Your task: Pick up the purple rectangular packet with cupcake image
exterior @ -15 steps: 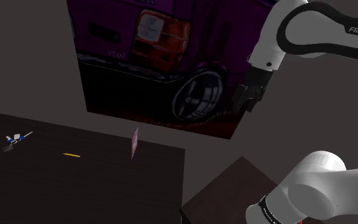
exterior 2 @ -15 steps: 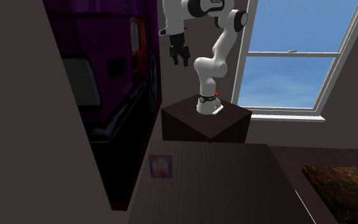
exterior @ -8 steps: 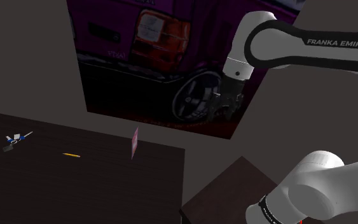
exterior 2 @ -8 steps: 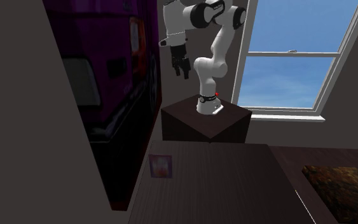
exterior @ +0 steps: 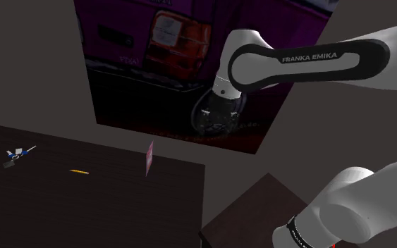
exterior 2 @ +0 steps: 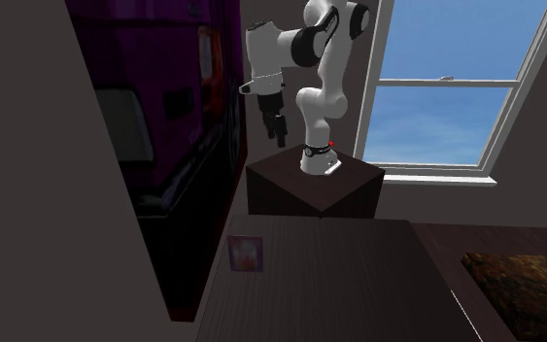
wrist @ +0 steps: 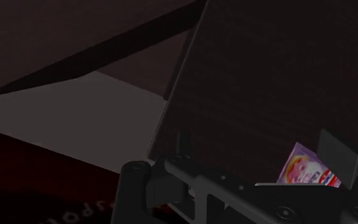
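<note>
The purple packet [exterior: 149, 158] with a pink cupcake picture stands upright on the dark table [exterior: 84, 208], near its far edge by the wall. In the second exterior view the packet [exterior 2: 246, 254] faces the camera. The wrist view has the packet [wrist: 308, 169] on the dark tabletop, beside a grey fingertip [wrist: 339, 158]. My black gripper [exterior: 214, 120] hangs in the air in front of the poster's wheel, above the packet and toward the shoulder view's right of it. Seen in the second exterior view, the gripper [exterior 2: 277, 126] points down with its fingers apart and nothing between them.
A large poster of a purple car [exterior: 182, 63] covers the wall behind the table. A yellow pencil-like stick [exterior: 79, 171] and a small blue-and-white object [exterior: 17, 152] lie further along the table. The dark stand [exterior 2: 315, 187] sits by a window [exterior 2: 456, 87].
The arm has swung toward the shoulder view's left and lower, bringing the gripper from beside the poster's edge to in front of its wheel. The packet has not moved.
</note>
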Controlling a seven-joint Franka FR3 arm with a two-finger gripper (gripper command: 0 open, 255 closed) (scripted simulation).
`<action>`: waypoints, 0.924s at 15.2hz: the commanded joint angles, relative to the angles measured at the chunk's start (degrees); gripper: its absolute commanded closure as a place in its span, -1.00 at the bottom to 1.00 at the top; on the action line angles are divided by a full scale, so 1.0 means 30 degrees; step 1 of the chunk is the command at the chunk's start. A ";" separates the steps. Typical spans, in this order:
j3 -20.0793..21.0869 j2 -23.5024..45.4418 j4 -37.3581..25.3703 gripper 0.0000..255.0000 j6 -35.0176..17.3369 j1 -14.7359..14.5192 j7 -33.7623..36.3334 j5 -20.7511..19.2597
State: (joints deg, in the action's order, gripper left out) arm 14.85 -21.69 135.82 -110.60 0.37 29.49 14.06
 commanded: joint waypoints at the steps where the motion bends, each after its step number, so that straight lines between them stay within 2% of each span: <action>1: 0.0657 0.1371 -0.0412 -1.00 -0.1087 -0.0002 0.1256 -0.0007; 8: 0.2072 0.6788 -0.3356 -1.00 -0.3712 0.0041 0.5598 -0.1507; 14: 0.2126 1.1626 -0.6896 -1.00 -0.4879 -0.0634 0.9342 -0.3629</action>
State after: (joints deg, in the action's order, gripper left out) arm 21.73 10.16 117.07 -124.67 -1.39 56.31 4.37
